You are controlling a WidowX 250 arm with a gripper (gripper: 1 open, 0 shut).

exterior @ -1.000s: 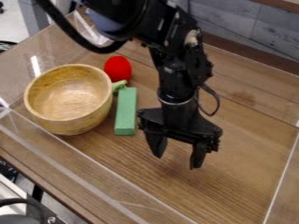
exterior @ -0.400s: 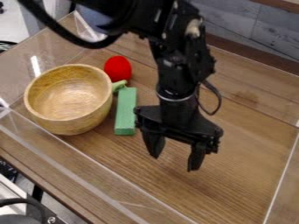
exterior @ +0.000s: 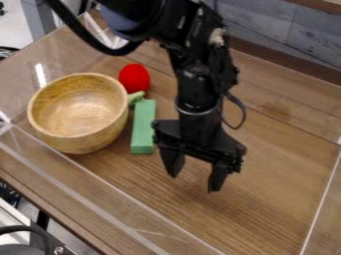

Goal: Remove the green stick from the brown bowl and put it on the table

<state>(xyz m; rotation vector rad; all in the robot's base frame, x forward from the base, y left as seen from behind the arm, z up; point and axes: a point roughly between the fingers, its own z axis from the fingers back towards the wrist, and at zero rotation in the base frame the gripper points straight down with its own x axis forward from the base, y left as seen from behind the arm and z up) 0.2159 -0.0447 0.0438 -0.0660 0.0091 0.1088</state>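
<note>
The green stick (exterior: 142,127) lies flat on the table (exterior: 266,214), just right of the brown bowl (exterior: 80,112) and touching or nearly touching its rim. Nothing is inside the bowl. My gripper (exterior: 194,173) points straight down over the tabletop, a little right of the stick's near end. Its two black fingers stand apart with nothing between them.
A red ball (exterior: 134,77) rests behind the stick, by the bowl's far right side. Low clear acrylic walls (exterior: 134,224) edge the table at the front and sides. The black arm (exterior: 186,50) rises up and left from the gripper.
None beyond a slight shift of the gripper toward the left; stick, bowl and ball have stayed put.
</note>
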